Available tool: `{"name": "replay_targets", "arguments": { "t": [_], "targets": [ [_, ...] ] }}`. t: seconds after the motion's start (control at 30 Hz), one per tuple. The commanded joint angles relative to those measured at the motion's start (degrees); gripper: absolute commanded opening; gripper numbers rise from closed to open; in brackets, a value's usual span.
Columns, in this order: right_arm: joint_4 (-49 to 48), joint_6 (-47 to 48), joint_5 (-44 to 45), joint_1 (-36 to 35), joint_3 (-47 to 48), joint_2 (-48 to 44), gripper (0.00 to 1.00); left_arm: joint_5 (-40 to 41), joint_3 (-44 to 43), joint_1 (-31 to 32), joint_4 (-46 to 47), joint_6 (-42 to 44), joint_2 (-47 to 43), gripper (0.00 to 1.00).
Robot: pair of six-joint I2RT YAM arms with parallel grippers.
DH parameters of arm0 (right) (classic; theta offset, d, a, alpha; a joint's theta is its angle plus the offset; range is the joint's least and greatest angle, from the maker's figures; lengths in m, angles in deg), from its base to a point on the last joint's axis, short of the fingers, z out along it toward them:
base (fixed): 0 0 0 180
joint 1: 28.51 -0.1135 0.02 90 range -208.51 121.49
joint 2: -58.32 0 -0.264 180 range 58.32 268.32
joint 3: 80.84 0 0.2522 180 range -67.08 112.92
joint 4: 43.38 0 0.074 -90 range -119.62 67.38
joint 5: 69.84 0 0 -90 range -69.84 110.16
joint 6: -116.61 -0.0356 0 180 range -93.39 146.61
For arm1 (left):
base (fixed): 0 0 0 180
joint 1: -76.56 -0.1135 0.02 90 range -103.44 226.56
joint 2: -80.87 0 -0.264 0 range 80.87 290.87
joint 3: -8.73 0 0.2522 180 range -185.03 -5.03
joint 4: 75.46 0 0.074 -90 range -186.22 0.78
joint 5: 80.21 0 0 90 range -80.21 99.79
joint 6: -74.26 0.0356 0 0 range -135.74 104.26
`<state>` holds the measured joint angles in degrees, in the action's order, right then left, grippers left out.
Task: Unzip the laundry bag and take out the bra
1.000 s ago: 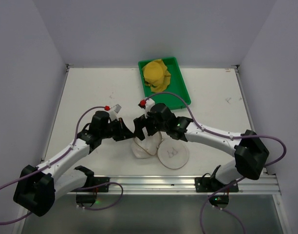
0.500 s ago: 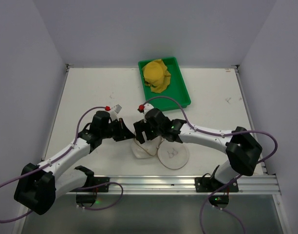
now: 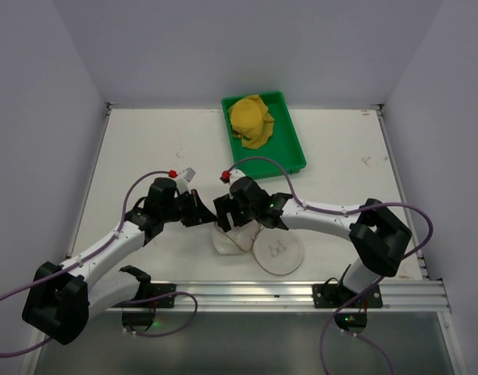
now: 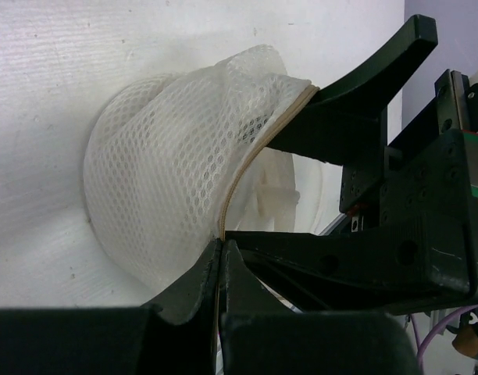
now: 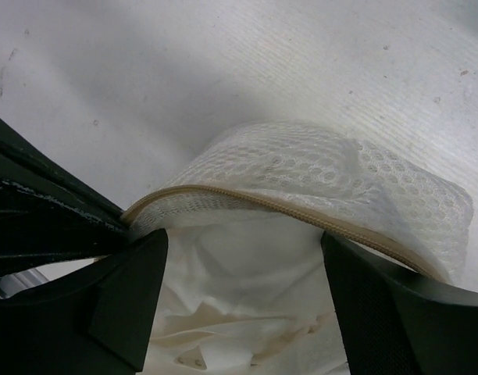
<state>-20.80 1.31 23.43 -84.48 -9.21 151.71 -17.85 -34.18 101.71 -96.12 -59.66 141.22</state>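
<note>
The white mesh laundry bag lies near the table's front edge, its zipper open. Its round flap lid, with a small dark emblem, lies flat to the right. My left gripper is shut on the bag's tan zipper rim and holds it up; its jaws meet on the rim. My right gripper is open, and its fingers straddle the opening under the raised rim. White bra fabric shows inside the bag, between the fingers and untouched.
A green tray with a yellow cloth stands at the back centre. Both arms' purple cables loop above the table. The two grippers are close together over the bag. A metal rail runs along the front edge.
My right arm has shifted left and its gripper has pushed further into the bag's opening. The left gripper still holds the rim in the same place.
</note>
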Motion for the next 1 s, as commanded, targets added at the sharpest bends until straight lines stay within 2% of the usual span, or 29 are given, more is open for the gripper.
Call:
{"name": "replay_targets", "arguments": {
  "t": [0.0, 0.2, 0.3, 0.37, 0.43, 0.53, 0.57, 0.63, 0.77, 0.97],
  "targets": [
    [-0.7, -0.2, -1.1, -0.2, 1.5, 1.4, 0.84, 0.0, -0.4, 0.3, 1.1, 0.4, -0.9, 0.0],
    [2.6, -1.3, 3.1, -0.3, 3.0, 5.3, 0.9, 1.0, 0.0, 0.3, 0.1, 0.6, -0.6, 0.0],
    [4.3, -1.3, 3.4, -0.2, 4.3, 6.9, 0.9, 1.8, 0.1, 0.3, -0.6, 0.9, -0.9, 0.0],
    [5.5, -1.5, 3.6, -0.2, 5.4, 8.7, 0.85, 2.1, 0.1, 0.3, -0.8, 0.9, -0.9, 0.0],
    [5.9, -1.6, 3.8, -0.2, 5.8, 9.6, 0.71, 2.2, 0.1, 0.3, -1.1, 0.9, -1.0, 0.0],
    [5.7, -1.5, 3.6, -0.2, 5.6, 9.4, 0.37, 2.8, 0.1, 0.3, -1.6, 1.2, -1.2, 0.0],
    [5.0, -1.3, 3.4, -0.3, 5.0, 8.5, 0.17, 2.9, 0.1, 0.3, -1.8, 1.3, -1.2, 0.0],
    [2.7, 0.4, 1.1, -0.2, 3.8, 6.9, 0.01, 3.2, 0.1, 0.3, -2.0, 1.3, -1.1, 0.0],
    [-0.1, 2.3, -1.2, -0.3, -0.5, 0.3, 0.0, 3.3, -0.5, 0.3, -2.4, 1.6, -0.9, 0.0],
    [-8.3, 5.6, -5.7, -0.2, -6.1, -14.9, 0.0, 3.3, -1.1, 0.3, -2.9, 2.1, 0.2, 0.0]
  ]
}}
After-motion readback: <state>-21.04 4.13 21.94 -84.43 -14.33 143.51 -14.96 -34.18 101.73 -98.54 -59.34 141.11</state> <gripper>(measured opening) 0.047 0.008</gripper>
